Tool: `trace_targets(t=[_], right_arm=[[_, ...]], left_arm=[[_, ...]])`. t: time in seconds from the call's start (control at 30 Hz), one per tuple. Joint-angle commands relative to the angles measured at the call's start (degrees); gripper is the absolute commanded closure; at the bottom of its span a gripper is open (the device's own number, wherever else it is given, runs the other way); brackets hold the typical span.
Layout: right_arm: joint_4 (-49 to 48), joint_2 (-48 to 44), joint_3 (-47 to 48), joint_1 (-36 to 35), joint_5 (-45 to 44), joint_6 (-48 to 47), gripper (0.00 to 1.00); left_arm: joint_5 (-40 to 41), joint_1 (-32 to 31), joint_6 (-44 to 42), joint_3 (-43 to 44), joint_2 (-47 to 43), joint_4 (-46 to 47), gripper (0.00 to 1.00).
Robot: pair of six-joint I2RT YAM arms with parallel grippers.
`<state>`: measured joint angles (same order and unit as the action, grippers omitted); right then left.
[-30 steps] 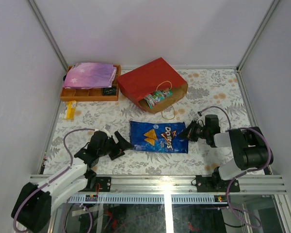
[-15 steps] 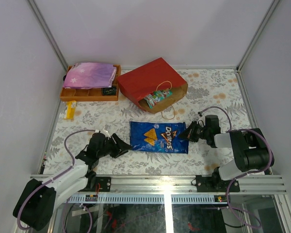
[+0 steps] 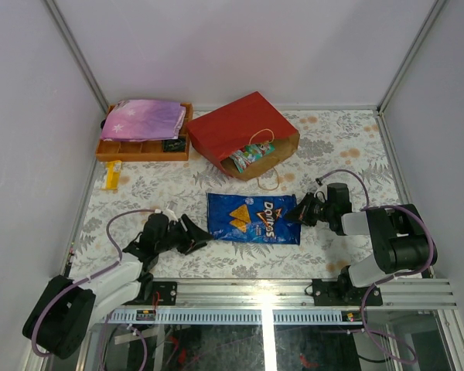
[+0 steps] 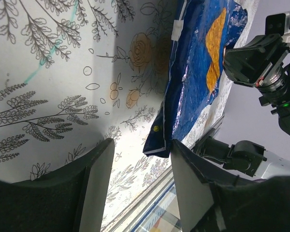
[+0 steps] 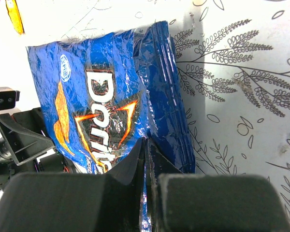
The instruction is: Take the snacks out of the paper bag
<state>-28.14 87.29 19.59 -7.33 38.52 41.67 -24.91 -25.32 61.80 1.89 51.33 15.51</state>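
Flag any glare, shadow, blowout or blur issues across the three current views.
Top external: sharp, even light, one bright reflection on the front rail. Left wrist: left fingers soft, broad shadow over the tablecloth. Right wrist: foil glare on the Doritos bag, tablecloth blown out top-left, right fingers blurred.

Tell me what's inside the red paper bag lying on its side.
At the open mouth of the paper bag, a green and pink packet shows against the brown lining. Anything deeper is hidden by the red wall.
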Motion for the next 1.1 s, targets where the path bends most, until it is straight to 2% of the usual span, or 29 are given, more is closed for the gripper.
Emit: trace_targets(t=[0.0,0.27,0.57,0.77,0.9,1.0,1.07], right_arm=[[2.0,1.0,-0.1,0.5,-2.3,-1.6,1.0],[2.5,1.0,0.4,0.5,-2.1,-1.9,1.0],[2.9,1.0,0.7,0.5,-2.0,-2.4,1.0],[2.3,1.6,0.5,0.5,-1.8,-2.3,1.0],[1.5,2.3,0.5,0.5,-1.6,-2.0,1.0],[0.7,2.8,0.5,0.5,-1.3,-1.6,1.0],[0.3,3.0,0.5,0.5,-1.1,-1.4,1.0]], left_arm=[[0.7,0.3,-2.3,2.0,1.6,2.2,0.52],[4.4,0.4,-5.5,4.6,3.2,-0.6,0.72],[5.4,0.6,-7.8,6.3,4.0,-2.9,0.85],[6.7,0.6,-8.4,4.9,1.1,-6.7,0.96],[7.4,0.8,-7.7,3.6,-2.7,-10.4,0.93],[8.1,0.7,-7.2,2.7,-5.6,-13.2,0.73],[8.5,0.7,-7.3,2.5,-7.0,-14.6,0.65]])
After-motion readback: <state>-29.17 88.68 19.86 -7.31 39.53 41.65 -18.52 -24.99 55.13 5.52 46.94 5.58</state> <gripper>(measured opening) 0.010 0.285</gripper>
